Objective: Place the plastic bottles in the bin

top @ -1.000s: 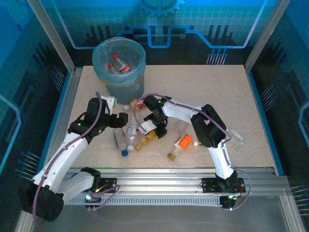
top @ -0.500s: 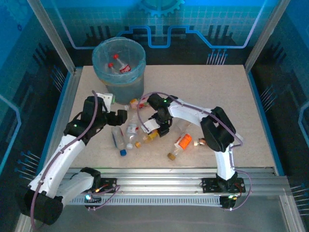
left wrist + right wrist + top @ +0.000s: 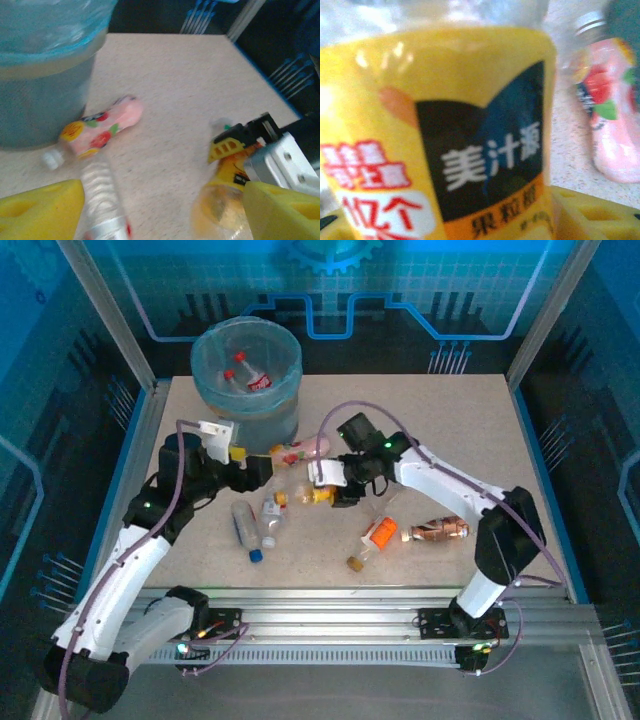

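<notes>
The bin (image 3: 245, 390) stands at the back left, also in the left wrist view (image 3: 45, 85), with two red-capped plastic bottles (image 3: 252, 376) inside. My right gripper (image 3: 335, 486) (image 3: 470, 220) is shut on a yellow-labelled bottle (image 3: 316, 496) (image 3: 445, 135) (image 3: 227, 200) near the table's middle. My left gripper (image 3: 260, 472) (image 3: 165, 215) stands open just left of it, its yellow pads (image 3: 40, 210) straddling bare table. A pink-labelled bottle (image 3: 294, 453) (image 3: 102, 127) (image 3: 612, 115) lies by the bin's foot. A clear bottle (image 3: 102, 200) lies by the left pad.
More bottles lie loose in front: two clear ones (image 3: 243, 525) (image 3: 272, 518), an orange-labelled one (image 3: 378, 534) and a brown one (image 3: 440, 530) at the right. Metal frame posts (image 3: 100, 300) and blue walls close in the table's sides and back.
The right gripper has closed on the yellow-labelled bottle and carried it back and to the right. The left gripper has swung toward the bin's foot and narrowed slightly. The brown bottle now shows.
</notes>
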`<move>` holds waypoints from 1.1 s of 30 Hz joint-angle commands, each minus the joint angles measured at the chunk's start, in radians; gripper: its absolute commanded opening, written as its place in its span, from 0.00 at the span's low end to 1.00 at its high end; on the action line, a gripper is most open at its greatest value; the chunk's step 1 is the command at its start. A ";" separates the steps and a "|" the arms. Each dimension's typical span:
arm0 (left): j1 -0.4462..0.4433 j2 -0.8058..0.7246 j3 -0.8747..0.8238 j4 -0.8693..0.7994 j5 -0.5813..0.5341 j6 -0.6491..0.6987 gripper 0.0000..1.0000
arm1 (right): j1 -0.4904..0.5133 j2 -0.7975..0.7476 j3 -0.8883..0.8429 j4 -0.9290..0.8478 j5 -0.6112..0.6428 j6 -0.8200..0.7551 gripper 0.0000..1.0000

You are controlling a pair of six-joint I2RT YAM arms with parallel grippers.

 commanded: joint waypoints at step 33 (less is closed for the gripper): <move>0.007 0.150 0.036 0.358 0.359 -0.352 0.34 | -0.082 -0.161 -0.136 0.323 -0.234 0.508 0.61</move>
